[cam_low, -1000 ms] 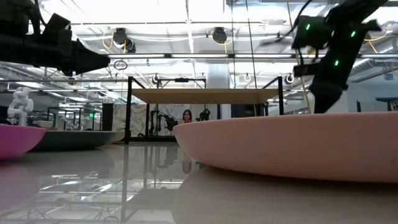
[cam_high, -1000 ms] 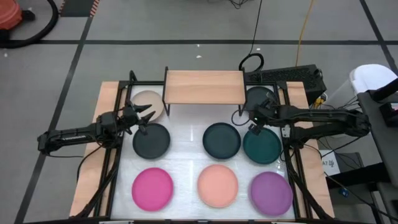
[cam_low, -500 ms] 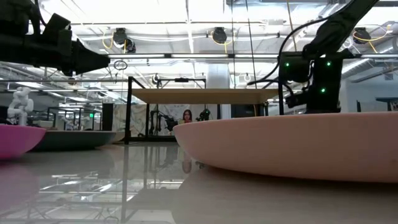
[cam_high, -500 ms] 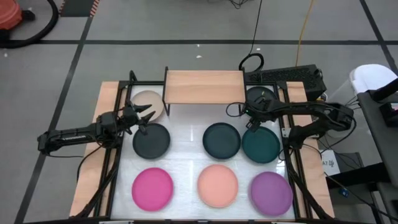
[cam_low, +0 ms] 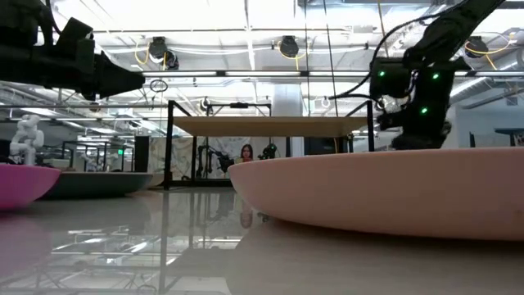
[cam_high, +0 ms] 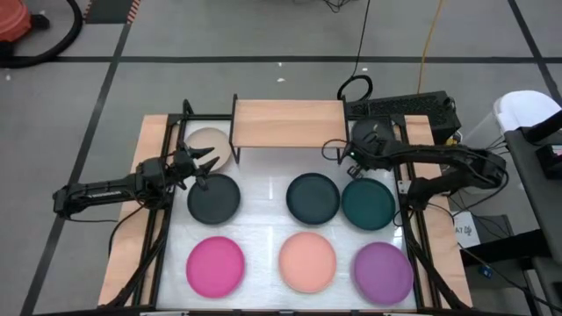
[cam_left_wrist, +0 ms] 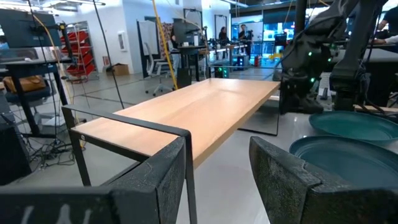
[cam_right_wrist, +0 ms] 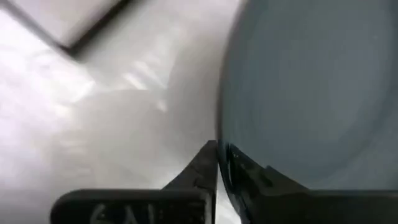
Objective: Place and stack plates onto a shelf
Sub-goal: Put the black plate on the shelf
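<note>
The wood shelf [cam_high: 288, 123] stands at the table's far middle. On the table lie a beige plate [cam_high: 209, 142], a charcoal plate [cam_high: 213, 198], two dark teal plates [cam_high: 313, 197] [cam_high: 369, 204], a magenta plate [cam_high: 215, 266], a peach plate [cam_high: 307, 261] and a purple plate [cam_high: 384, 271]. A second charcoal plate [cam_high: 384, 133] lies right of the shelf. My right gripper [cam_high: 353, 158] is shut on its rim. My left gripper [cam_high: 204, 167] is open and empty, between the beige plate and the first charcoal plate. My right gripper pinches the second charcoal plate's rim [cam_right_wrist: 225, 134] between its two fingers, one finger [cam_right_wrist: 202, 168] outside the rim and the other over the plate's inside. The fingers come from above. I cannot tell whether the plate is off the table.
The shelf's black legs [cam_high: 343, 147] stand close to my right gripper. Black frame rails [cam_high: 158, 219] run along the table's left and right sides. A large black box lies behind the far right corner.
My right gripper has gone from the right dark teal plate's far rim toward the table's far edge, to the charcoal plate beside the shelf. It has come down, and its wrist has turned.
</note>
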{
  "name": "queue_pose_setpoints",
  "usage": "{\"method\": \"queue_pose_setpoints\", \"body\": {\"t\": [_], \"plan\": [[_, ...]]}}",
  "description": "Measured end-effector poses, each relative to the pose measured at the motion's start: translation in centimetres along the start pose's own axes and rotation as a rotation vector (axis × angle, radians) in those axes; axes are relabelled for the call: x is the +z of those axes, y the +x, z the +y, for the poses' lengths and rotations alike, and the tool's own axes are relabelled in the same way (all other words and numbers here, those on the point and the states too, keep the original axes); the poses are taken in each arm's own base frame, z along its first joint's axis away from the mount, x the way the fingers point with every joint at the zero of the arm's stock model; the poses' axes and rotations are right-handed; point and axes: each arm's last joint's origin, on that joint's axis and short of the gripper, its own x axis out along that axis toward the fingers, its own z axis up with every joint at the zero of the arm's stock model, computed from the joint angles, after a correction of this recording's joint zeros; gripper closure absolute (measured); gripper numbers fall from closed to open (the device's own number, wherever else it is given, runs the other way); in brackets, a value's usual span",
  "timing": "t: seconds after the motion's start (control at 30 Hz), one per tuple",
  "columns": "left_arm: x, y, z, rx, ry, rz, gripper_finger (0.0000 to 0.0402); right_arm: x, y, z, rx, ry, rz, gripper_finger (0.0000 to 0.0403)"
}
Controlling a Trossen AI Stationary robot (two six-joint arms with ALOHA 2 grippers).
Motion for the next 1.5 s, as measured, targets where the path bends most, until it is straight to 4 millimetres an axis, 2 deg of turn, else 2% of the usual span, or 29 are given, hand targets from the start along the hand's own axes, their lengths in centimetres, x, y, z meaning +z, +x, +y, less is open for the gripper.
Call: {"method": "queue_pose_setpoints", "body": {"t": [0.13,0.3,0.5,0.6,0.7,0.9,1.03,1.27,1.5], "plan": [[0.0,0.0,0.0,0.000,0.000,0.001,0.0217,-0.6,-2.3,-1.5,-0.060,0.104,-0.100,0.0400],[0.0,0.0,0.0,0.000,0.000,0.001,0.0217,-0.2,-6.1,-3.5,-0.116,0.192,-0.357,0.0401],[0.0,0.0,0.0,0.000,0.000,0.000,0.0217,2.6,-11.0,-4.5,-0.036,0.124,-0.720,0.0402],[0.0,0.0,0.0,0.000,0.000,0.000,0.0217,4.5,-13.2,-4.2,0.060,0.030,-0.876,0.0402],[0.0,0.0,0.0,0.000,0.000,0.000,0.0217,6.4,-14.5,-3.2,0.155,-0.082,-0.949,0.0402],[0.0,0.0,0.0,0.000,0.000,0.000,0.0217,9.6,-14.2,-0.3,0.220,-0.298,-0.904,0.0402],[0.0,0.0,0.0,0.000,0.000,0.000,0.0217,10.7,-12.5,1.9,0.258,-0.421,-0.825,0.0402],[0.0,0.0,0.0,0.000,0.000,0.000,0.0217,11.4,-10.0,4.0,0.266,-0.506,-0.723,0.0403],[0.0,0.0,0.0,0.000,0.000,0.000,0.0217,11.2,-9.6,5.2,0.354,-0.552,-0.712,0.0403]]}}
